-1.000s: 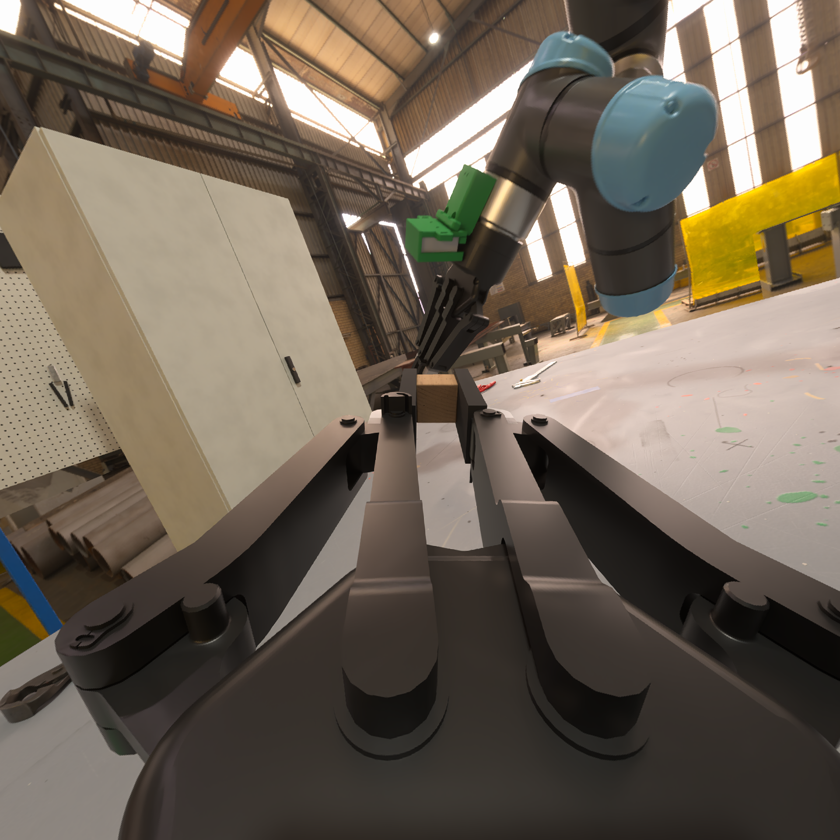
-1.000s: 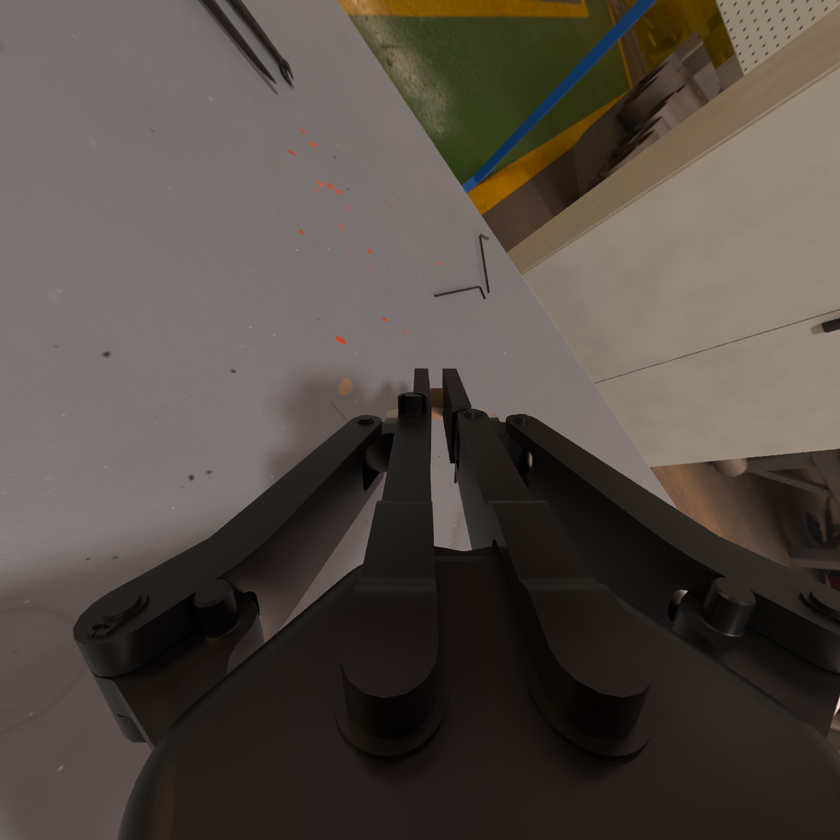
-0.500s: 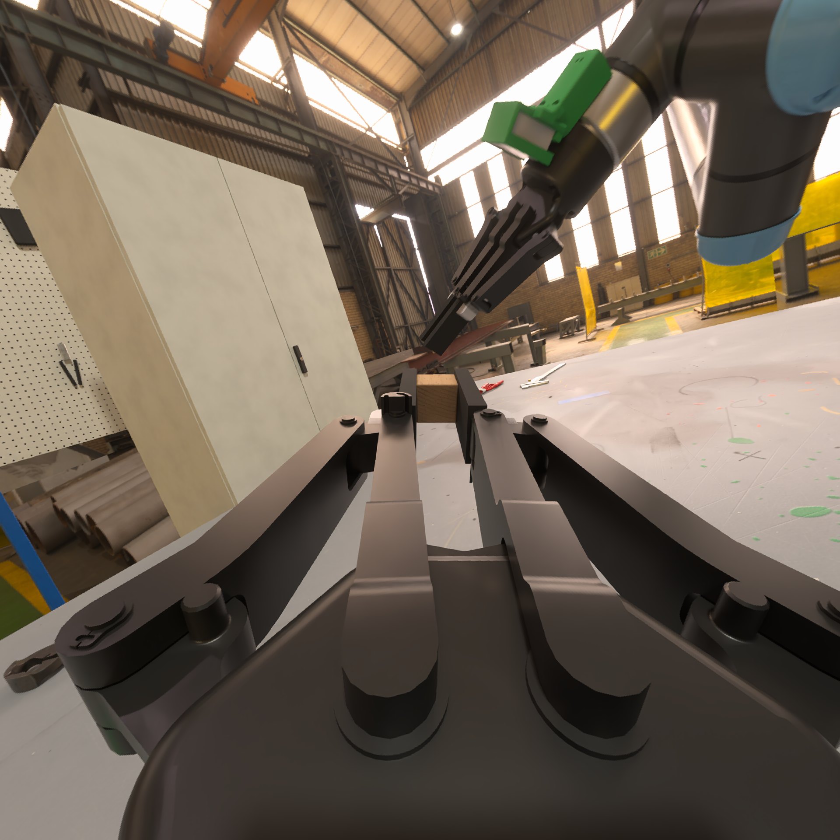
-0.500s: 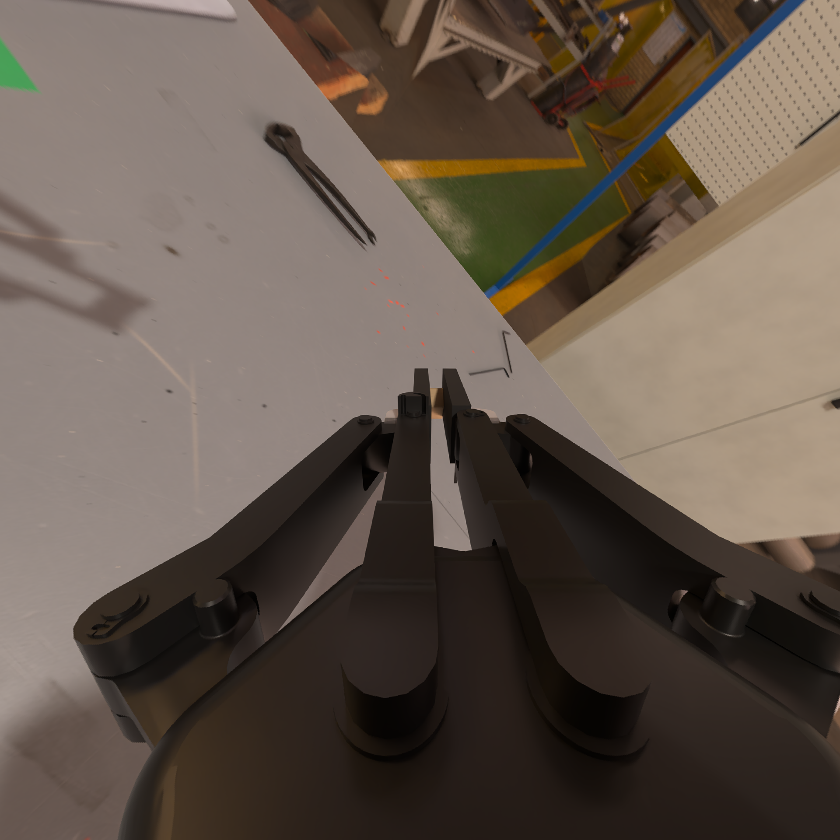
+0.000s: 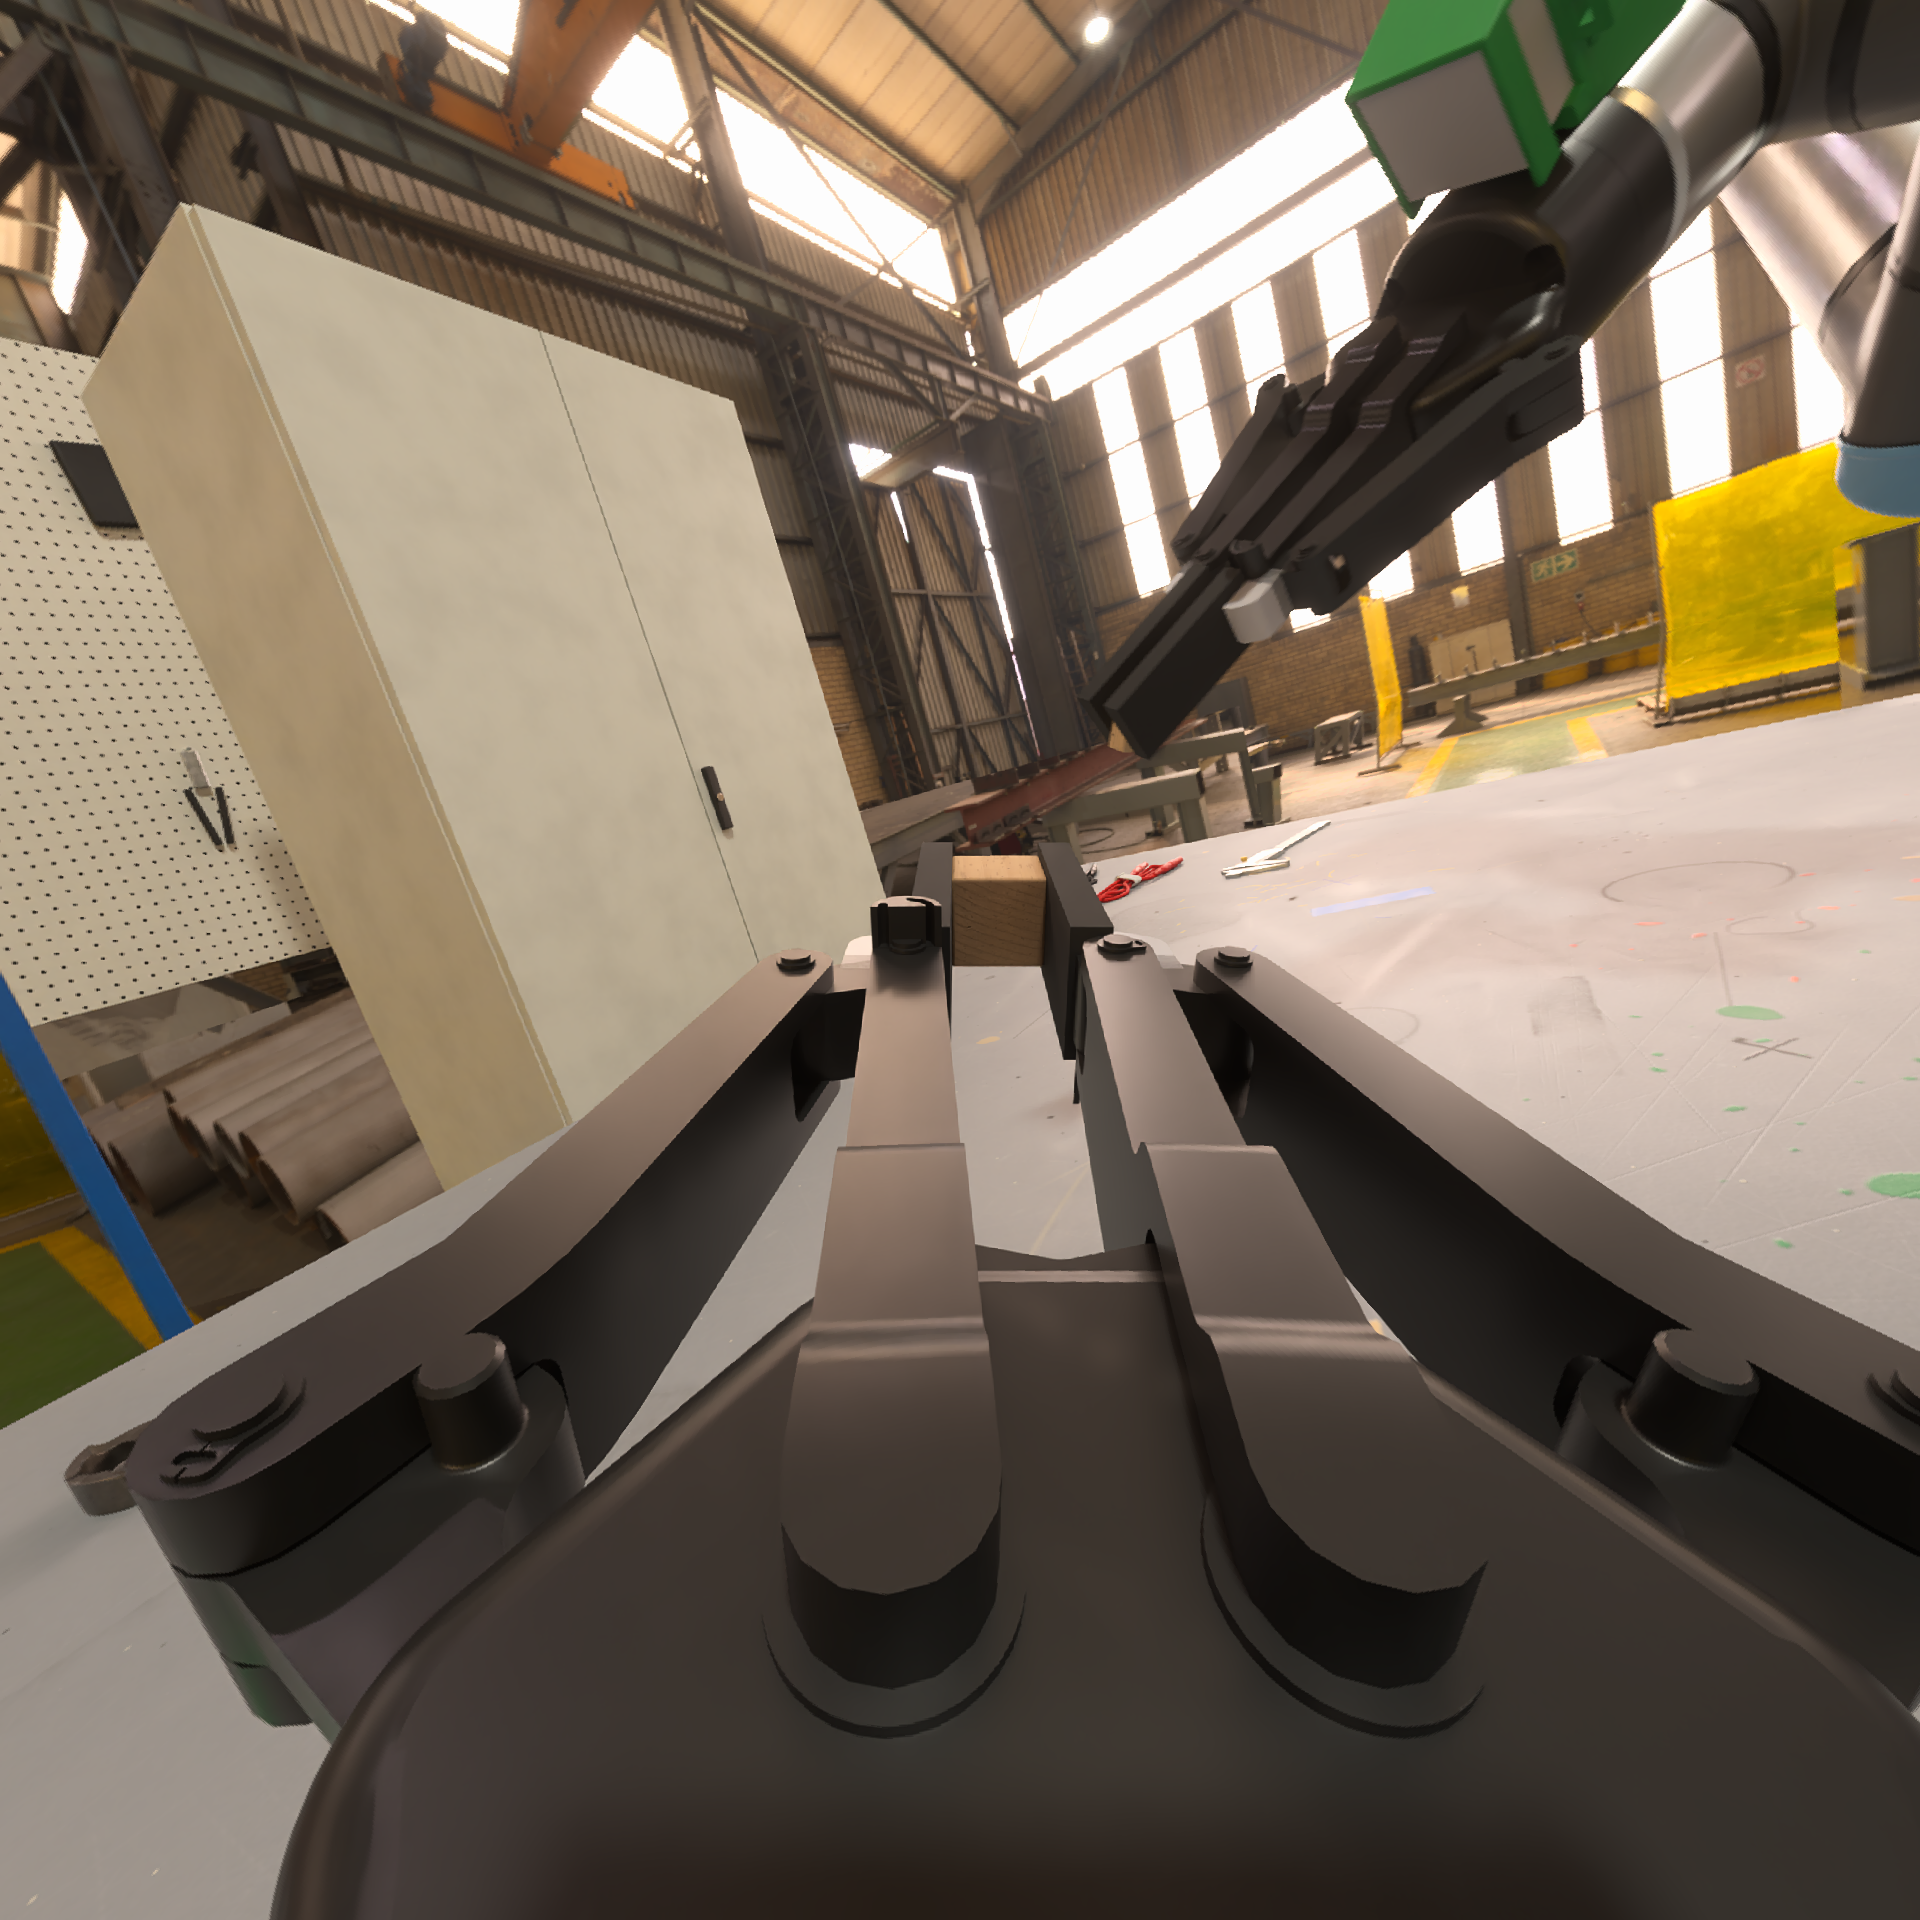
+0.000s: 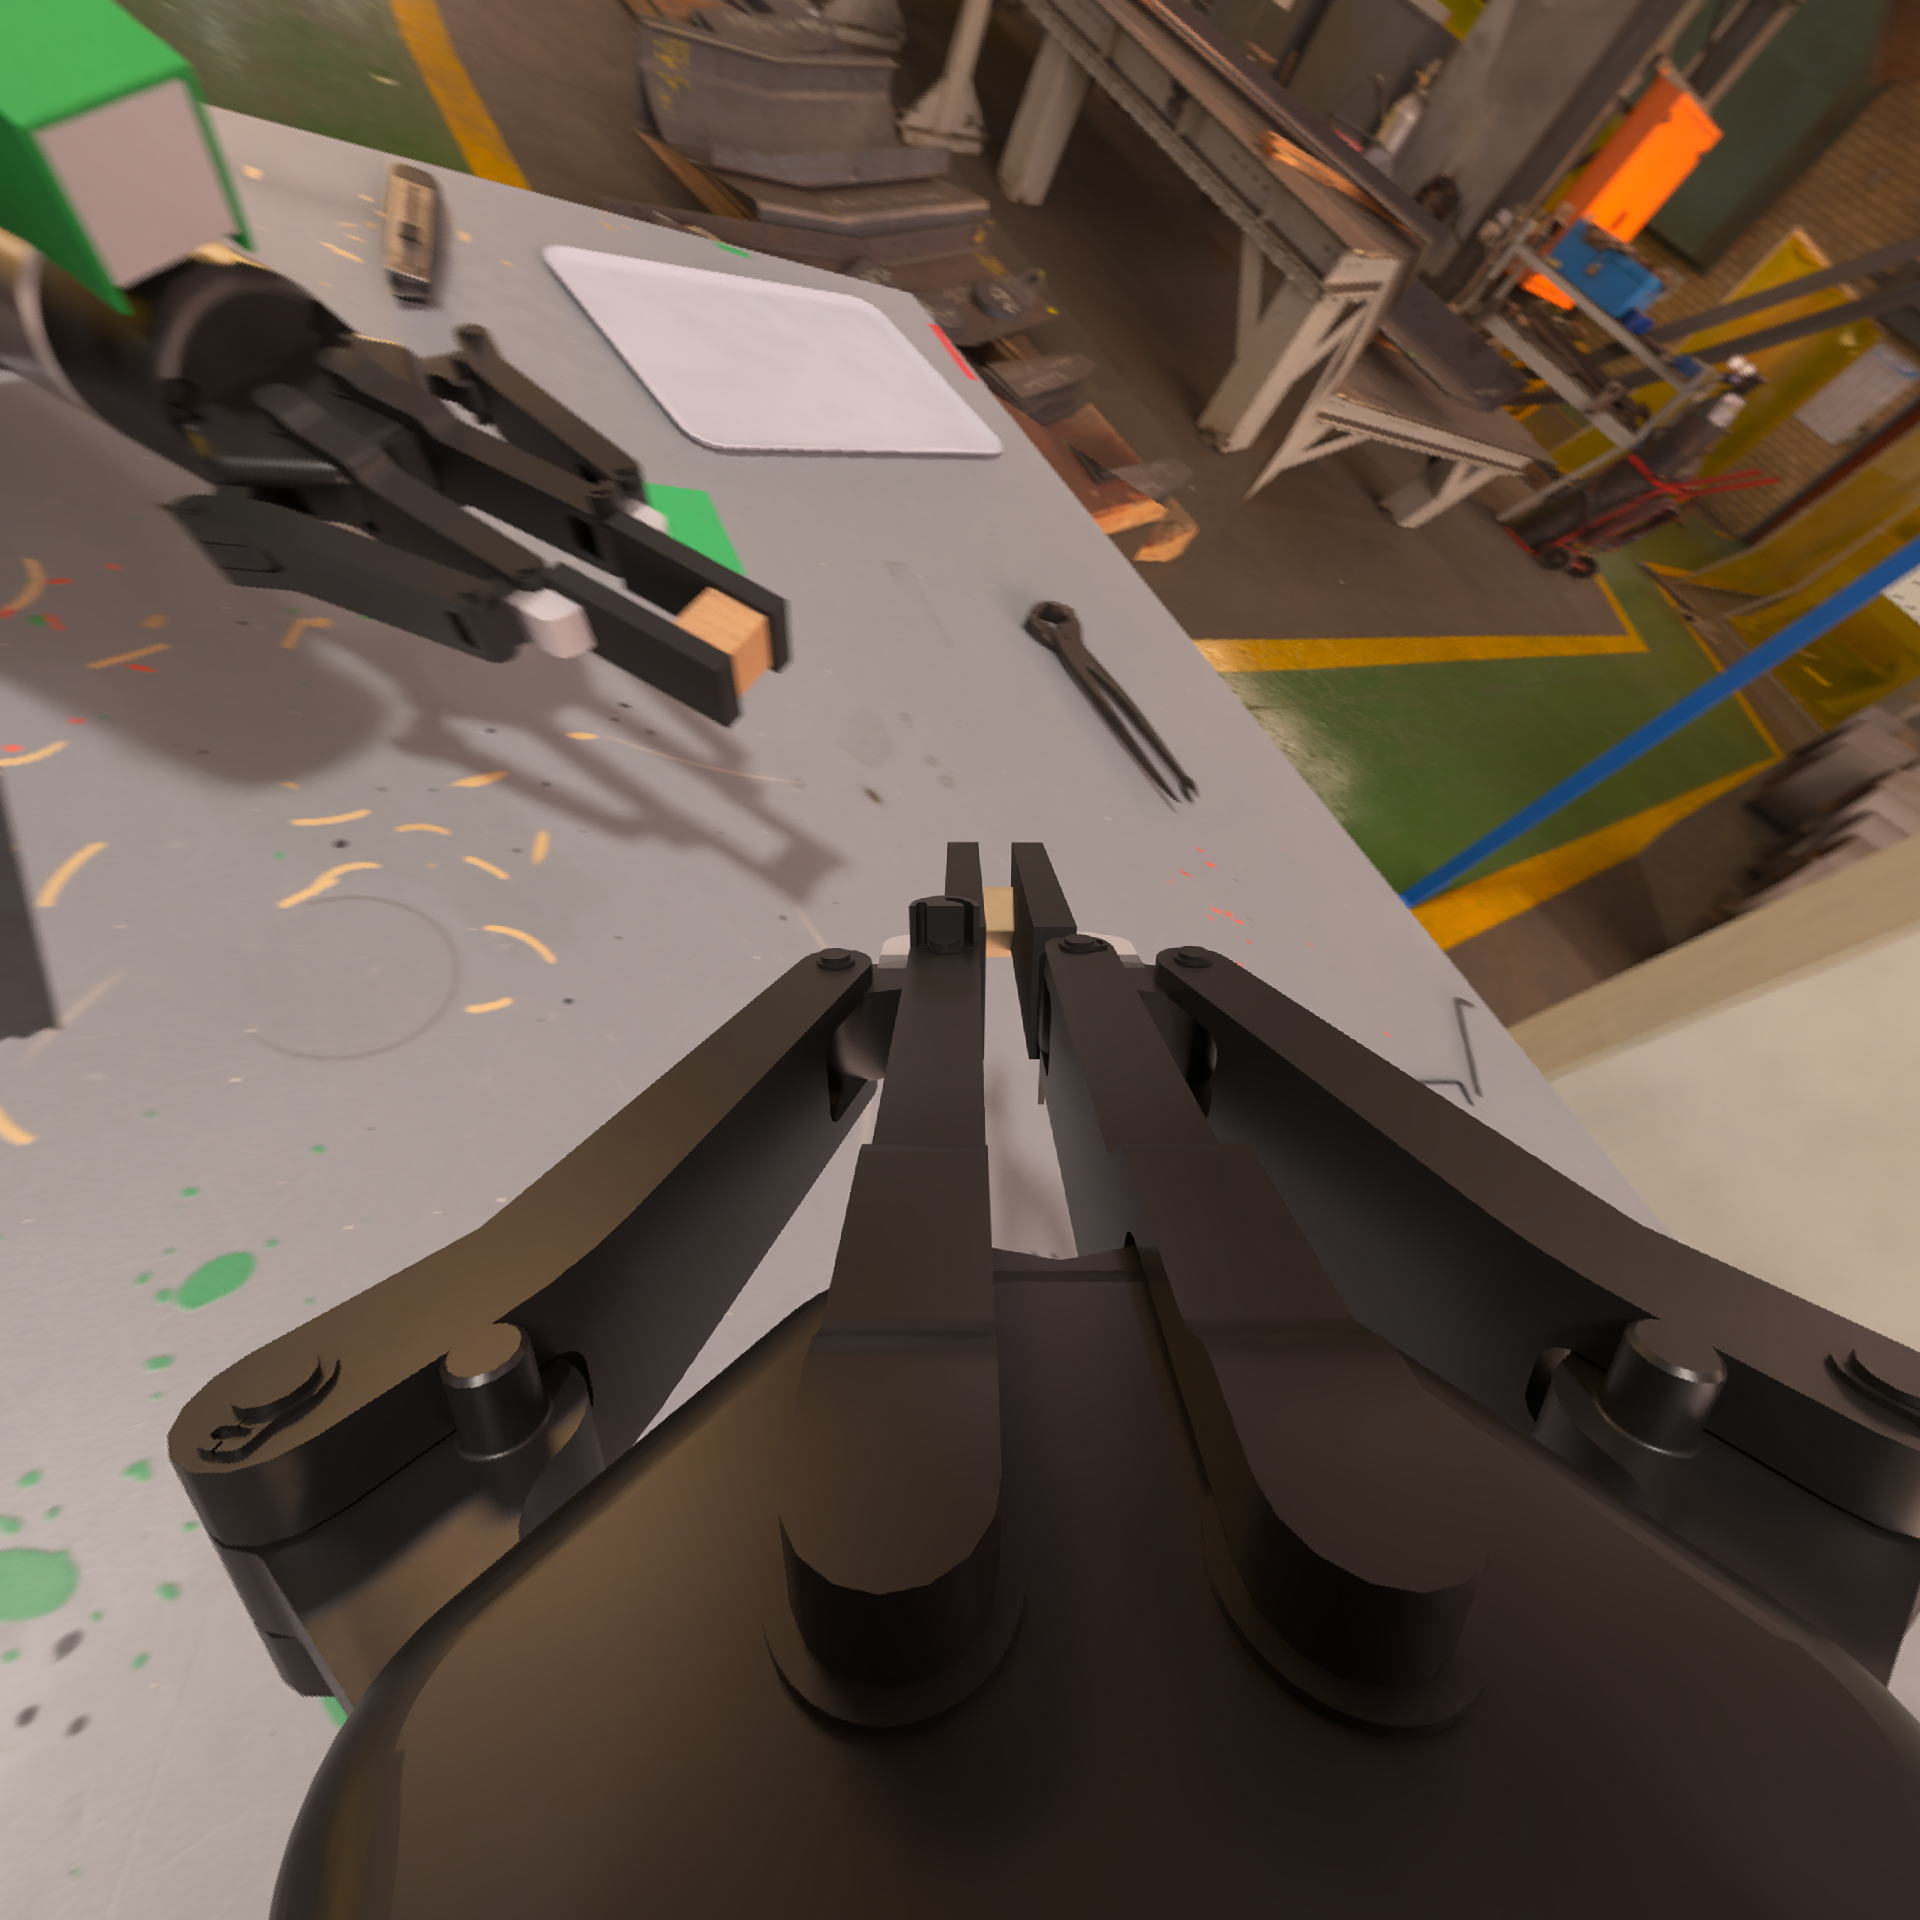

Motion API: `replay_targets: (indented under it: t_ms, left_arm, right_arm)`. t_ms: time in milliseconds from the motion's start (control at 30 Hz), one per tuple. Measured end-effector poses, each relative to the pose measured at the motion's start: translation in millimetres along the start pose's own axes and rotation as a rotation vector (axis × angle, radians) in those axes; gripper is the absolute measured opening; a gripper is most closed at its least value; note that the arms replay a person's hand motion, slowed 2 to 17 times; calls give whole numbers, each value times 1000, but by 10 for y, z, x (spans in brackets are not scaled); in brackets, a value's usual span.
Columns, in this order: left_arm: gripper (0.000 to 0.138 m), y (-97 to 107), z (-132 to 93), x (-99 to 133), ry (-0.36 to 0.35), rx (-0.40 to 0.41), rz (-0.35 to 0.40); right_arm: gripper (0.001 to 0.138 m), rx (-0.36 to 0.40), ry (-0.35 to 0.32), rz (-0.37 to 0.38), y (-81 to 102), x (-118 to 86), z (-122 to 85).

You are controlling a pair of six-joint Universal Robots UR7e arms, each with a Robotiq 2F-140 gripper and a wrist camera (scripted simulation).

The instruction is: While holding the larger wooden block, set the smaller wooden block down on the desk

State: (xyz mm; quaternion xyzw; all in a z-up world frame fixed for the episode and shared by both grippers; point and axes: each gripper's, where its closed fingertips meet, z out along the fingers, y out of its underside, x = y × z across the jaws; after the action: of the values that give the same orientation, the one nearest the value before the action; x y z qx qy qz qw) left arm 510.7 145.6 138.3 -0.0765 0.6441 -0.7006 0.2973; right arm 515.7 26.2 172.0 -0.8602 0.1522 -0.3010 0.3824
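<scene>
In the left wrist view my left gripper (image 5: pixel 995 883) is shut on the larger wooden block (image 5: pixel 995 914) and holds it above the grey desk (image 5: pixel 1558 987). My right gripper (image 5: pixel 1127 717) hangs in the air up and to the right, fingers close together. In the right wrist view my right gripper (image 6: pixel 995 883) is shut on the smaller wooden block (image 6: pixel 1000 909), a pale sliver between the fingers, well above the desk (image 6: pixel 623 987). The left gripper (image 6: pixel 753 665) shows at the upper left with the larger block (image 6: pixel 727 632) between its fingers.
A white mat (image 6: pixel 769 353), black pincers (image 6: pixel 1112 707), a hex key (image 6: pixel 1465 1049) and a folding knife (image 6: pixel 410 229) lie on the desk. The desk's edge runs along the right. A cream cabinet (image 5: pixel 468 675) stands beyond it. A wrench (image 5: pixel 1273 847) and red cord (image 5: pixel 1132 883) lie far off.
My right gripper has lifted away from the desk and tilted up, still shut on the smaller block. In the left wrist view it moved up and right. The left gripper keeps its block.
</scene>
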Motion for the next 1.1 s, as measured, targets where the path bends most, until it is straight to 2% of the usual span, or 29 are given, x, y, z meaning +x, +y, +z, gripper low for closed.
replay_targets:
  t_ms: [233,333,467,767,1100]
  left_arm:
    - [22,11,-4,-50,-21,-5,0]
    - [22,10,-7,-67,-29,-5,5]
    - [22,9,-12,-83,-39,-4,16]
    - [22,11,-21,-99,-54,-7,53]
    - [22,5,-25,-91,-58,-6,73]
  right_arm:
    - [9,47,-169,-37,-58,-631,112]
    - [9,64,-255,-61,-52,-926,160]
    - [9,72,-329,-80,-9,-1217,222]
    - [9,35,-389,-99,160,-1631,393]
    - [9,-26,-387,-138,355,-1831,538]
